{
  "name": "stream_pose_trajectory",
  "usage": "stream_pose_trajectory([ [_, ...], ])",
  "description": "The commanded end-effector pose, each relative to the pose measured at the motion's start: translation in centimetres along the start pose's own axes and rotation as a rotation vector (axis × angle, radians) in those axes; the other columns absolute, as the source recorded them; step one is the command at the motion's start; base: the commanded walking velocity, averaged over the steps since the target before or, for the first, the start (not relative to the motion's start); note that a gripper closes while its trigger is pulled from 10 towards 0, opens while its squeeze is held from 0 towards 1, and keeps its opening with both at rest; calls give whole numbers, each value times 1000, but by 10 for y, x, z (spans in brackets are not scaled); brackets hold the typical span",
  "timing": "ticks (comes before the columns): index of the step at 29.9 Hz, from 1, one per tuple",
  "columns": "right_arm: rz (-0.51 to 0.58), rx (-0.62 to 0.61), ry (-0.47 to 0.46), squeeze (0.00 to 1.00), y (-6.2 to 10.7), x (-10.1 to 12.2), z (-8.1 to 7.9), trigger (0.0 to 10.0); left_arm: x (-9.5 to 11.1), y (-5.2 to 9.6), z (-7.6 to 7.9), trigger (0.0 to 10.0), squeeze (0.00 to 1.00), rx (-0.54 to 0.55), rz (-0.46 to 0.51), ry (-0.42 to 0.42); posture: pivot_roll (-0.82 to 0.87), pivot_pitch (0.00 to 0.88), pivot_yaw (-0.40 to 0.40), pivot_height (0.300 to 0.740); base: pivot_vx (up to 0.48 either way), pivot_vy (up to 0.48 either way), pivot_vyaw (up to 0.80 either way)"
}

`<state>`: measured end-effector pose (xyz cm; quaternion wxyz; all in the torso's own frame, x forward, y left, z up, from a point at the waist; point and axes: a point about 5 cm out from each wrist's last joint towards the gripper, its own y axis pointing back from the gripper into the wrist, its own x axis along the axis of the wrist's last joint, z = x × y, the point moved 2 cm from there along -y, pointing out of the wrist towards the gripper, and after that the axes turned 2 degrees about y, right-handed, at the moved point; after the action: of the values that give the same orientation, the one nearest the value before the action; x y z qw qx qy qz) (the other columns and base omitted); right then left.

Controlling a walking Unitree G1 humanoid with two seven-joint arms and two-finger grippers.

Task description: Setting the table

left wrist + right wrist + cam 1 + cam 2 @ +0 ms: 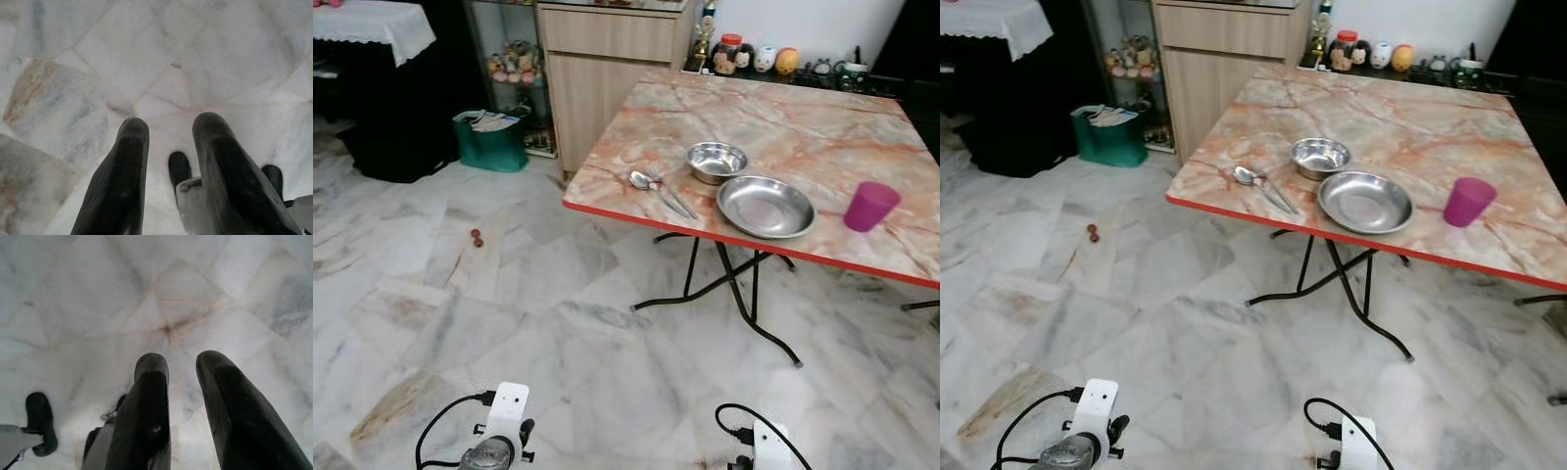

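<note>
A folding table [822, 117] with an orange marble top and red edge stands ahead on the right. On it sit a small steel bowl [716, 161], a wider steel plate [765, 206], a spoon and fork [658, 189] side by side, and a magenta cup [870, 206]. Both arms hang well above the floor, far from the table. My left gripper [168, 129] points at the marble floor, open and holding nothing. My right gripper [182, 364] also points at the floor, open and holding nothing.
A wooden cabinet [607, 69] stands behind the table's left corner, with a green bag [490, 139] and a glass shelf beside it. A dark table with a white cloth [372, 24] is far left. Two small red things [477, 237] lie on the floor.
</note>
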<state>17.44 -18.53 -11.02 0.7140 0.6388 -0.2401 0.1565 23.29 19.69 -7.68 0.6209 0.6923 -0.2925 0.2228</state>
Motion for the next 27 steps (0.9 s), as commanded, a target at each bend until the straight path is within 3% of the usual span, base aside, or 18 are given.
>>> stream_pose_trajectory([
  [1, -6, -13, -6, 0, 0, -2, 4, 10000, 1, 0, 1, 10000, 0, -4, -2, 8, 99, 0, -61, 740, 0, -270, -513],
  [14, -2, -18, -7, 0, 0, -1, 5, 10000, -2, 0, 1, 10000, 0, -4, -8, 14, 99, 0, -62, 740, 0, -275, 0],
  [18, -4, -15, -7, 0, 0, -2, 5, 10000, -3, 0, 1, 10000, 0, -4, -11, 14, 99, 0, -62, 740, 0, -278, -719],
  [27, 4, -19, 1, 0, 0, -1, 5, 10000, -3, 0, 1, 10000, 0, -7, -9, 13, 100, 0, -63, 740, 0, -277, 0],
])
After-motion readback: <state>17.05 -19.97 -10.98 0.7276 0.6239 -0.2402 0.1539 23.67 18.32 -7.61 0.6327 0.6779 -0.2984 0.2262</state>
